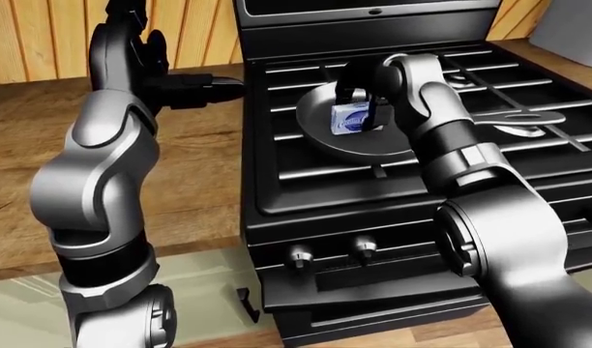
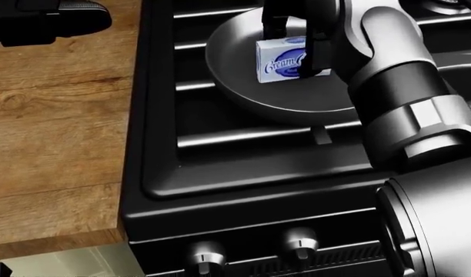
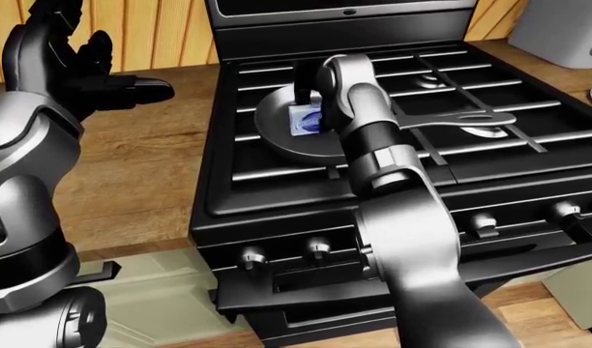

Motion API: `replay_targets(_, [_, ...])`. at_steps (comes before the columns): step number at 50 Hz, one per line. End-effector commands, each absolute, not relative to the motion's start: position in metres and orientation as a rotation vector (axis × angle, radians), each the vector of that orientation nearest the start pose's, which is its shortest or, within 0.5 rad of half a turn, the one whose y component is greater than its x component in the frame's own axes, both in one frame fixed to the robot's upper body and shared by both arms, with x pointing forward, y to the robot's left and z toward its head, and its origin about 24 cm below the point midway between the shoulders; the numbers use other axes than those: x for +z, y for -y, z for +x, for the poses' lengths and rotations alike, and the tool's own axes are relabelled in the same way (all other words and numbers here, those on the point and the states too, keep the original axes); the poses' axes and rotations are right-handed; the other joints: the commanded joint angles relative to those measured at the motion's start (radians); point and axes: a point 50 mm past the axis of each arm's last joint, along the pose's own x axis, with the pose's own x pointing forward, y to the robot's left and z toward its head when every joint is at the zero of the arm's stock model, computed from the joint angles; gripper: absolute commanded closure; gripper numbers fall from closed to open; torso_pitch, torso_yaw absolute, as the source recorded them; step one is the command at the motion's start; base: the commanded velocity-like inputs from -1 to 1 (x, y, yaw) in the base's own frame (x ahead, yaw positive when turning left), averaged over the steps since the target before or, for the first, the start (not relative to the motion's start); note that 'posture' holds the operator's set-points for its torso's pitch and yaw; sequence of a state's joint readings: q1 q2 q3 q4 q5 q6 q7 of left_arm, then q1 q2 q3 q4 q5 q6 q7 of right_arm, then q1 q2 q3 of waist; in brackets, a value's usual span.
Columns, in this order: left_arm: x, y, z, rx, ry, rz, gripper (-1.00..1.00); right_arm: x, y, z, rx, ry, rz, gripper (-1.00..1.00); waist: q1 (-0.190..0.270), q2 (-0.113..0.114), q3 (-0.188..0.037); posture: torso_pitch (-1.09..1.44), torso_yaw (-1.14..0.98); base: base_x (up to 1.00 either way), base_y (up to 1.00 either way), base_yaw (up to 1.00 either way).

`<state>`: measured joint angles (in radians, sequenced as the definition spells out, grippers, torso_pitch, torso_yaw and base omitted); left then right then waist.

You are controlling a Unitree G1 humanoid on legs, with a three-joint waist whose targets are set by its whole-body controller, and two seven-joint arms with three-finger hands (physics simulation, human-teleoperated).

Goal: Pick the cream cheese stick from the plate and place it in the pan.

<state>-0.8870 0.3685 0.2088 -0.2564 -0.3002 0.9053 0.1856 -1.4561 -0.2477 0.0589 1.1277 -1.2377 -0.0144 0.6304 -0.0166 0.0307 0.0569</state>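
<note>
The cream cheese stick, a white box with blue lettering, lies in the bowl of the grey pan on the stove's left burner. My right hand is open over it, with one dark finger on its left side and another on its right. The box's printed face is turned toward the head camera. My left hand is held up over the wooden counter, open and holding nothing. The plate's edge is in view at the far right.
The black stove has raised grates and knobs along its near face. The pan's long handle points right across the grates. A wooden counter lies left of the stove. A white appliance stands at the top right.
</note>
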Motion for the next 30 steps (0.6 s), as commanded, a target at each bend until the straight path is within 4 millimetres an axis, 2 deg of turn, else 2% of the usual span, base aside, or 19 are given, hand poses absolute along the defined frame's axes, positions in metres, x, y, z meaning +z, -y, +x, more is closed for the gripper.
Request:
replay_targets(1, [0.314, -0.187, 0.313, 0.103, 0.356, 0.018, -1.00, 0.301, 0.106, 0.422, 0.307, -0.047, -1.604, -0.54, 0.000, 0.002, -0.033, 0.00, 0.00, 0.00, 0.00, 0.00])
replay_targets(6, [0.314, -0.187, 0.313, 0.103, 0.356, 0.019, -1.00, 0.302, 0.106, 0.422, 0.305, -0.045, -1.603, -0.51, 0.001, 0.002, -0.034, 0.00, 0.00, 0.00, 0.00, 0.00])
replay_targets(15, [0.314, -0.187, 0.313, 0.103, 0.357, 0.019, -1.00, 0.303, 0.106, 0.422, 0.299, -0.040, -1.600, -0.62, 0.001, 0.002, -0.035, 0.00, 0.00, 0.00, 0.00, 0.00])
replay_targets(17, [0.314, -0.186, 0.313, 0.103, 0.357, 0.020, -1.00, 0.305, 0.106, 0.422, 0.296, -0.036, -1.597, -0.69, 0.001, 0.002, -0.035, 0.00, 0.00, 0.00, 0.00, 0.00])
replay_targets(18, [0.314, -0.186, 0.313, 0.103, 0.357, 0.020, -1.00, 0.305, 0.106, 0.422, 0.295, -0.036, -1.597, -0.90, 0.001, 0.002, -0.035, 0.00, 0.00, 0.00, 0.00, 0.00])
replay_targets(19, [0.314, -0.186, 0.313, 0.103, 0.357, 0.019, -1.00, 0.307, 0.106, 0.422, 0.294, -0.033, -1.595, -1.00, 0.001, 0.002, -0.035, 0.00, 0.00, 0.00, 0.00, 0.00])
replay_targets(30, [0.314, -0.186, 0.313, 0.102, 0.357, 0.020, -1.00, 0.327, 0.107, 0.418, 0.271, -0.014, -1.590, -1.00, 0.000, 0.002, -0.033, 0.00, 0.00, 0.00, 0.00, 0.00])
